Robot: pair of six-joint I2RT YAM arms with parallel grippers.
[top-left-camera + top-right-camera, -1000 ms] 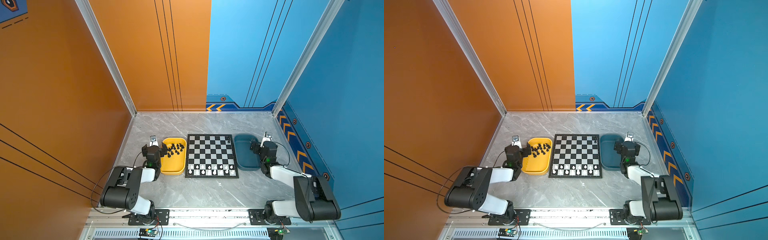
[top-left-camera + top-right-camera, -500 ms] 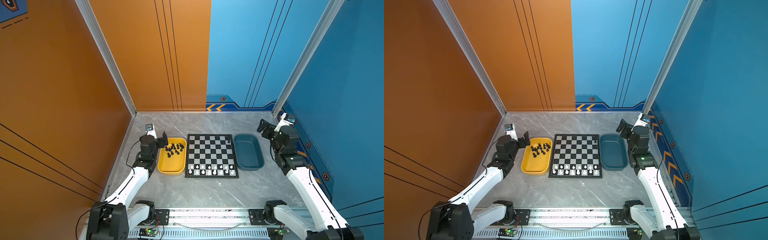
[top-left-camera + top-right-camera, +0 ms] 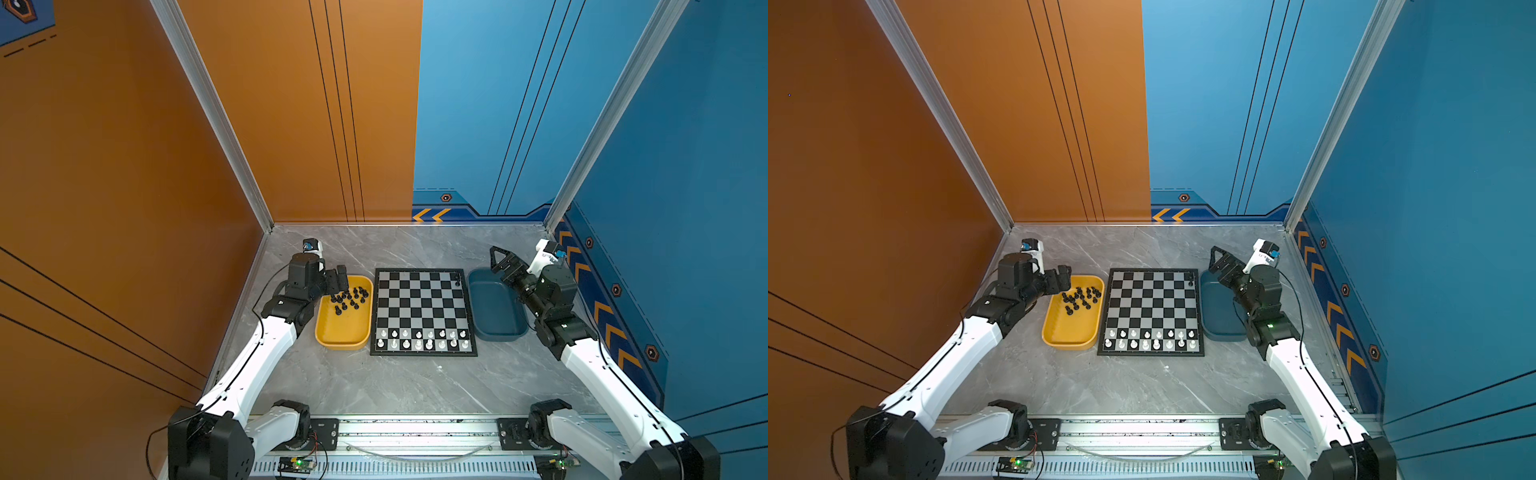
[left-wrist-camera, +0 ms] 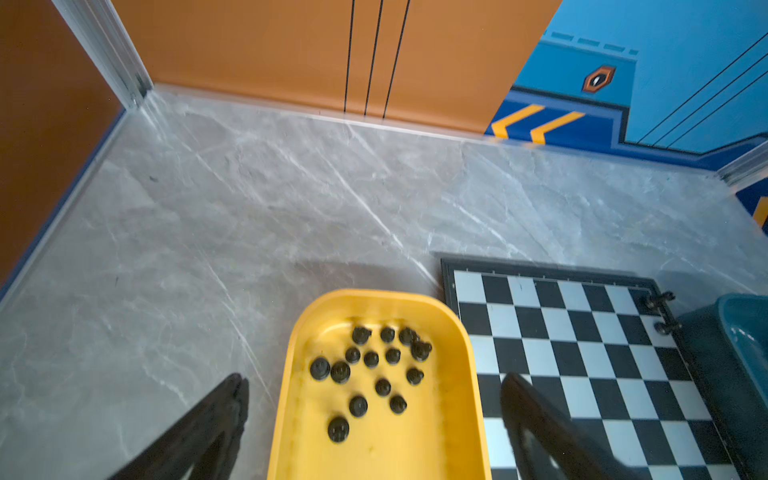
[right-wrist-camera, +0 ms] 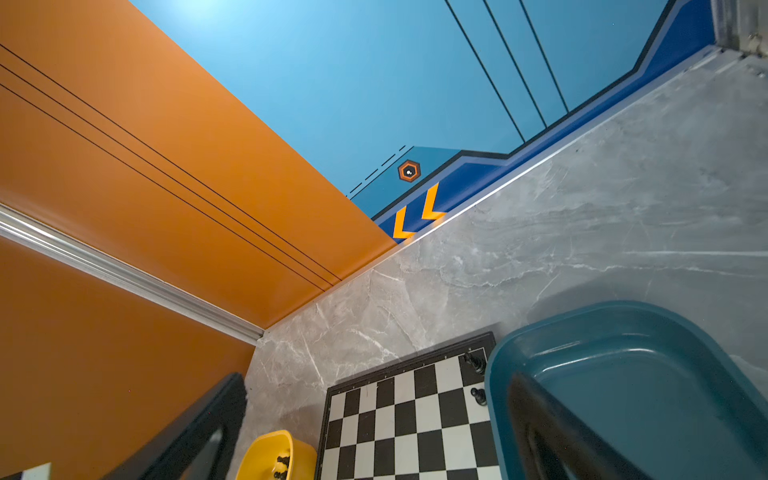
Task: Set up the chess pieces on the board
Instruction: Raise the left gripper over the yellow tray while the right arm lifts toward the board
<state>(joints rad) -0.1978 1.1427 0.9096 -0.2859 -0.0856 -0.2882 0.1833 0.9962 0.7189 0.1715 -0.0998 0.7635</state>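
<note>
Top views both show white chessmen (image 3: 422, 338) filling the two rows at the board's (image 3: 422, 309) 6 o'clock edge. Just beside it at 9 o'clock, the yellow tray (image 3: 343, 334) holds most black chess pieces (image 3: 349, 299), bunched in its far half. Two more stand at the board's 1 o'clock corner. Over the tray's 11 o'clock corner hangs the left gripper (image 3: 337, 282), jaws wide apart, holding nothing. At 3 o'clock, above the dark blue tray's (image 3: 496, 330) far end, the right gripper (image 3: 495, 259) is likewise spread and empty.

Fourteen black chessmen (image 4: 371, 359) sat in one yellow tray (image 4: 415, 449), two more on the single board (image 3: 422, 307) (sixteen black altogether); sixteen white chessmen (image 3: 418, 344); one dark blue tray (image 3: 494, 316).
</note>
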